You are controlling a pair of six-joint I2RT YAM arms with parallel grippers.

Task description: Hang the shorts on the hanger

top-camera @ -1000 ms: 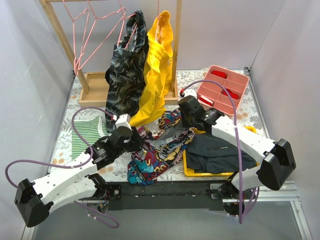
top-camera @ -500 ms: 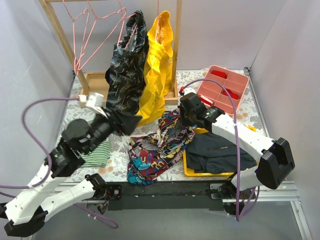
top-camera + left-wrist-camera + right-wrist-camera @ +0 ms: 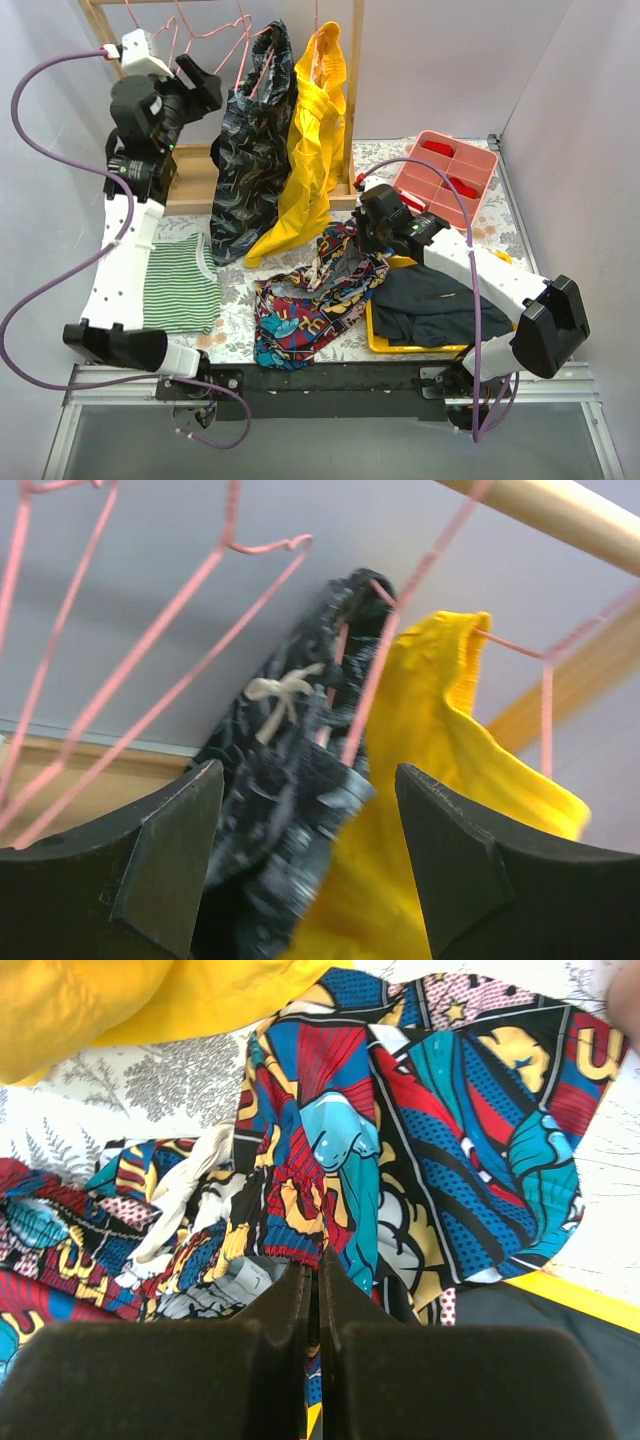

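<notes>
The comic-print shorts [image 3: 312,300] lie crumpled on the table in front of the arms, one end lifted. My right gripper [image 3: 360,240] is shut on their gathered waistband [image 3: 300,1175], its tips [image 3: 318,1260] pinching the cloth. My left gripper [image 3: 208,84] is raised high at the back left, open, with nothing between its fingers [image 3: 170,850]. It is close to the empty pink hangers [image 3: 185,45] on the rack and does not touch them. In the left wrist view a hanger's wire [image 3: 180,675] crosses just above the jaws.
A wooden rack [image 3: 118,70] stands at the back with a black-grey garment [image 3: 250,150] and a yellow garment [image 3: 315,140] hung on it. A green-striped cloth [image 3: 180,285] lies at the left. A yellow tray [image 3: 385,345] holds dark cloth; a pink compartment box [image 3: 445,175] sits back right.
My left arm has swung up from the shorts on the table to the hangers on the rack, and its jaws have opened. The right gripper has stayed shut on the shorts.
</notes>
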